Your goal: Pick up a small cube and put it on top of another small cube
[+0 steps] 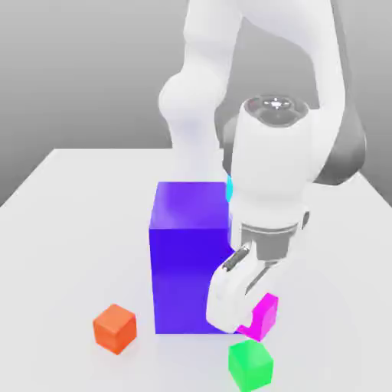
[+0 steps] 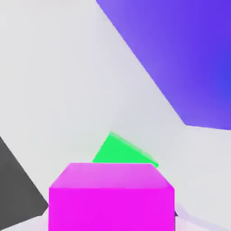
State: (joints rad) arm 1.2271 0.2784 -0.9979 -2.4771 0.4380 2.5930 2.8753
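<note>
Hand [image 1: 246, 320] closed on the pink cube [image 1: 262, 315]: my fingers grip it low over the table [image 1: 69, 230], just beside the blue block [image 1: 187, 256] on the exterior view's right. From my hand view the pink cube [image 2: 111, 196] sits close before the camera, with its top face and one side face showing.

Largest to smallest:

Table, pale and flat, carries everything.

My arm [image 1: 207, 92], white, comes down from above and behind the blue block, and the wrist faces downward.

Blue block, tall and upright, stands near the middle of the table. Its side reads as a broad violet-blue wall in the hand view [image 2: 180, 58].

Green cube [image 1: 250, 364] rests on the table just in front of the pink cube, near it but apart in the exterior view; in the hand view the green cube [image 2: 122, 153] shows beyond the pink cube's top edge.

Orange cube [image 1: 115, 328] rests on the table, on the exterior view's left of the blue block, well apart from the other two cubes.
</note>
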